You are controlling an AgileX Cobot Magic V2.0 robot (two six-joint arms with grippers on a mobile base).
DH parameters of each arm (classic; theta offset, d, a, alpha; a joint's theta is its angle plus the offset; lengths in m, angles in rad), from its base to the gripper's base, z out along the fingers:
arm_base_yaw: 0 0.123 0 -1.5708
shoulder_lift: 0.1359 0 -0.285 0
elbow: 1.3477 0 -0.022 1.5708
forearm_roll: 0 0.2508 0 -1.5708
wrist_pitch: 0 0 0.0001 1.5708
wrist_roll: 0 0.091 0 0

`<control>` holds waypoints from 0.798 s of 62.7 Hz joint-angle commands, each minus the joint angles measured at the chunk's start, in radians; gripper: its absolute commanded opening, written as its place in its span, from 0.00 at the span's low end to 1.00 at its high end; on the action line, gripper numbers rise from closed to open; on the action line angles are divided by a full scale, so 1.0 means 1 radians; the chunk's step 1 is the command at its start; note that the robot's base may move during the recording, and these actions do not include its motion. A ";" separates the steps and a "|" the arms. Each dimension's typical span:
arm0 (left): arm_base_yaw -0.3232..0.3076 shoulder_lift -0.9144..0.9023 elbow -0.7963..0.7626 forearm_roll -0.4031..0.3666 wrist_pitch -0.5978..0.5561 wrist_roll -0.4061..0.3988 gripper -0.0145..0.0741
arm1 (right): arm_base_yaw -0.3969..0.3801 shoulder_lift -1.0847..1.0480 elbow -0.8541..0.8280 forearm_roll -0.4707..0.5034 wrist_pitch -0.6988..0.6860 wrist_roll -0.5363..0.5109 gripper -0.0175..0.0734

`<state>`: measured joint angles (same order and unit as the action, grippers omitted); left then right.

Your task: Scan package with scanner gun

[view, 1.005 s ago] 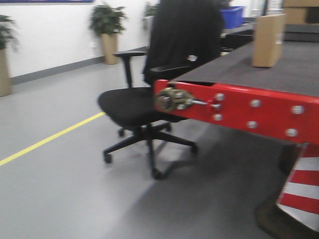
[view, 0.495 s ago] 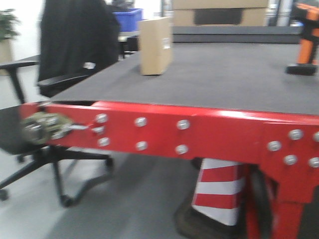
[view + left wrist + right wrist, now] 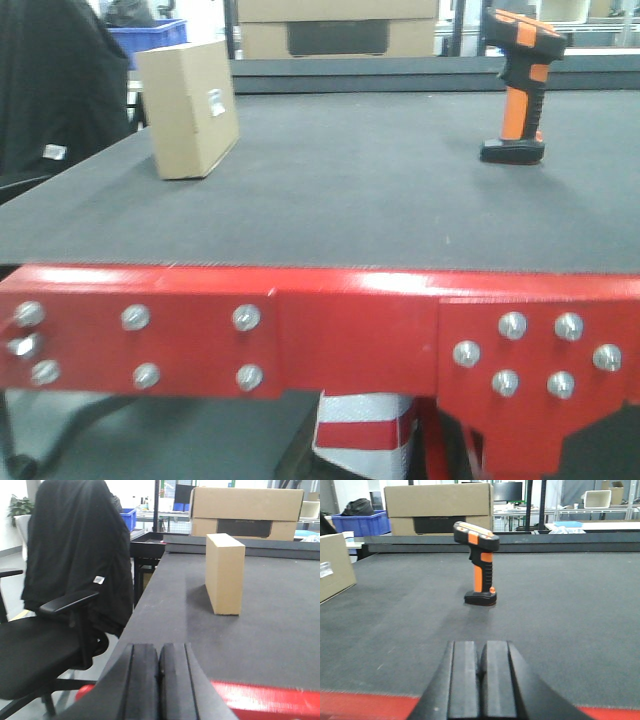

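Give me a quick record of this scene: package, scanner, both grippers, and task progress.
package: stands on dark table, front view's left, untouched
scanner gun: upright on its base, front view's right, untouched
left gripper: shut, empty, facing the package
right gripper: shut, empty, facing the scanner gun
progress: nothing picked up yet

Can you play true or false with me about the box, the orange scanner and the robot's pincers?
1. The scanner gun stands upright on the table. True.
2. The right pincer is holding the scanner gun. False: it is shut on nothing, and the scanner stands apart from it.
3. The package has a small white label on one side. True.
4. The package sits on top of the scanner gun. False: they stand apart on the table.
5. The left pincer is wide open. False: it is shut.
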<state>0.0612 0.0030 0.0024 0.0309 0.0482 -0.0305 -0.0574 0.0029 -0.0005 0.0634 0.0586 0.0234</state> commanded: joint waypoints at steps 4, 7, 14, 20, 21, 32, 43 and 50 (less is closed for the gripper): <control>-0.011 -0.003 -0.002 0.003 -0.013 -0.003 0.04 | -0.003 -0.003 0.000 0.003 -0.022 0.002 0.01; -0.013 -0.003 -0.002 0.003 -0.013 -0.003 0.04 | -0.003 -0.003 0.000 0.003 -0.022 0.002 0.01; -0.013 -0.003 -0.002 0.003 -0.013 -0.003 0.04 | -0.003 -0.003 0.000 0.003 -0.022 0.002 0.01; -0.013 -0.003 -0.002 0.003 -0.013 -0.003 0.04 | -0.003 -0.003 0.000 0.003 -0.022 0.002 0.01; -0.013 -0.003 -0.002 0.003 -0.013 -0.003 0.04 | -0.003 -0.003 0.000 0.003 -0.022 0.002 0.01; -0.013 -0.003 -0.002 0.003 -0.013 -0.003 0.04 | -0.003 -0.003 0.000 0.003 -0.022 0.002 0.01; -0.013 -0.003 -0.002 0.003 -0.013 -0.003 0.04 | -0.003 -0.003 0.000 0.003 -0.022 0.002 0.01; -0.013 -0.003 -0.002 0.003 -0.013 -0.003 0.04 | -0.003 -0.003 0.000 0.003 -0.022 0.002 0.01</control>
<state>0.0542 0.0030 0.0024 0.0309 0.0482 -0.0305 -0.0574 0.0029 -0.0005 0.0634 0.0586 0.0234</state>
